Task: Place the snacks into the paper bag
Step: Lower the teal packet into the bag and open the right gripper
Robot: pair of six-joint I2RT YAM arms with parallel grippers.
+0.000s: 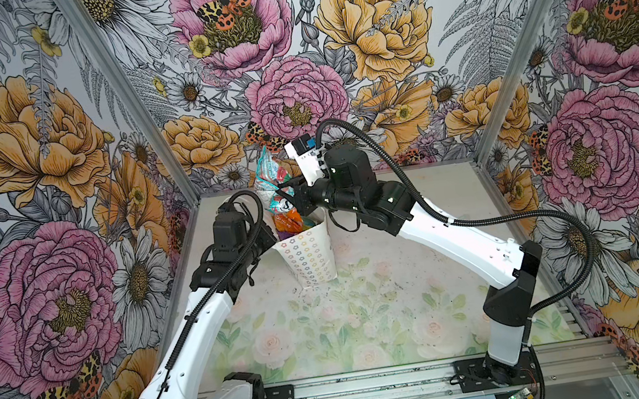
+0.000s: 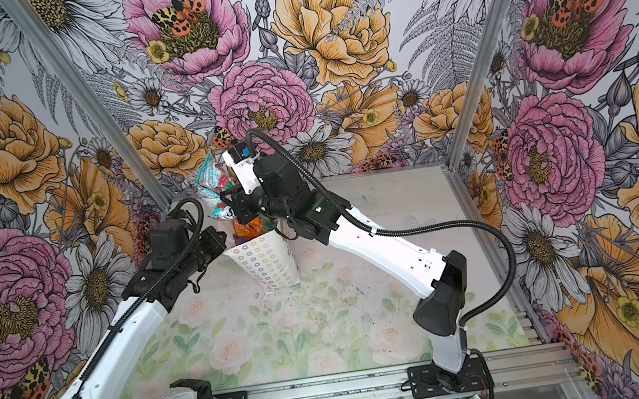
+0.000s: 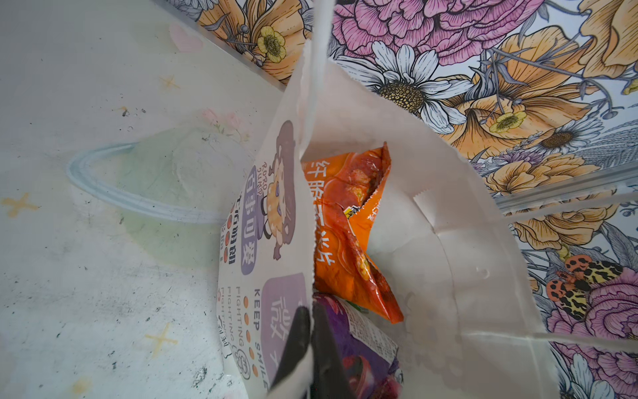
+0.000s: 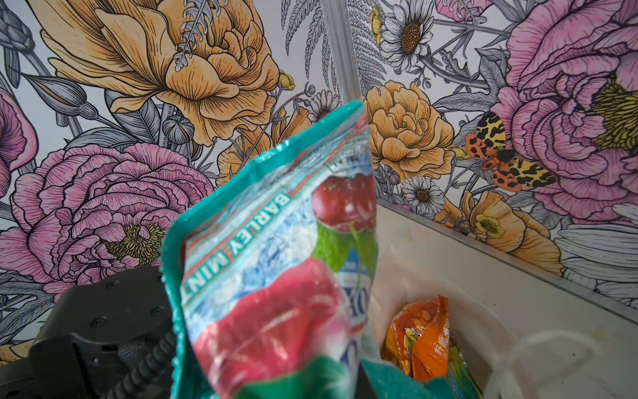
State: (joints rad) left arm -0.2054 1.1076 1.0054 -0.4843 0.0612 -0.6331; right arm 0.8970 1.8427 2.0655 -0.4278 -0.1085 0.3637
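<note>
Over the mouth of the single paper bag [image 1: 311, 258], the right gripper [image 1: 295, 197] pinched one teal packet [image 4: 276, 259] upright, while the left gripper [image 3: 311, 311] was clamped on that bag's left rim, and inside lay one orange packet [image 3: 345, 224] and one purple packet [image 3: 359, 345], with the bag standing on the table [image 1: 404, 281].

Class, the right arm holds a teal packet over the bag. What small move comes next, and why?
Probably the right gripper should lower its teal packet into the paper bag before releasing: it hangs above the mouth, which the left gripper pinches open.
</note>
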